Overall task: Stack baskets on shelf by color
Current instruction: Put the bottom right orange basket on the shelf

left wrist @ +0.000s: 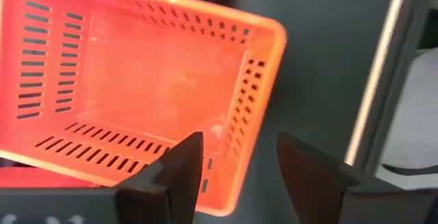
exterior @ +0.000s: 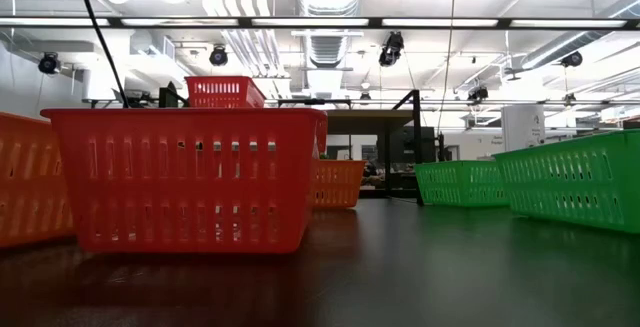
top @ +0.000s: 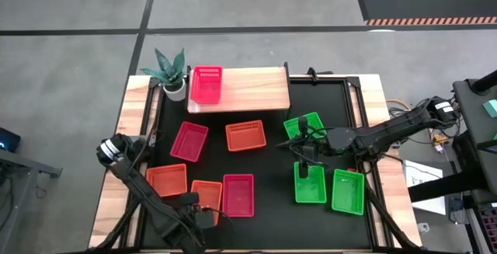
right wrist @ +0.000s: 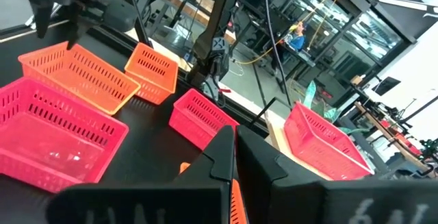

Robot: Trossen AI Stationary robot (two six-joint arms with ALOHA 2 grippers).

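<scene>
The wooden shelf (top: 256, 89) stands at the table's far edge with one red basket (top: 206, 84) on its left end. On the black tabletop lie pink baskets (top: 189, 141) (top: 238, 195), orange baskets (top: 245, 136) (top: 167, 181) (top: 206, 196) and green baskets (top: 304, 126) (top: 310, 183) (top: 348, 190). My left gripper (left wrist: 239, 138) is open and points down over the near orange basket (left wrist: 137, 87). One finger is over its inside and one beyond its end wall (left wrist: 250, 114), near a corner. My right gripper (right wrist: 233, 152) is shut and held level above the green baskets.
A potted plant (top: 171, 71) stands at the shelf's left end. Wooden borders (top: 124, 153) frame the black top. A strip of bare tabletop (top: 272, 168) runs between the pink and green baskets. In the low view a red basket (exterior: 185, 177) stands close in front.
</scene>
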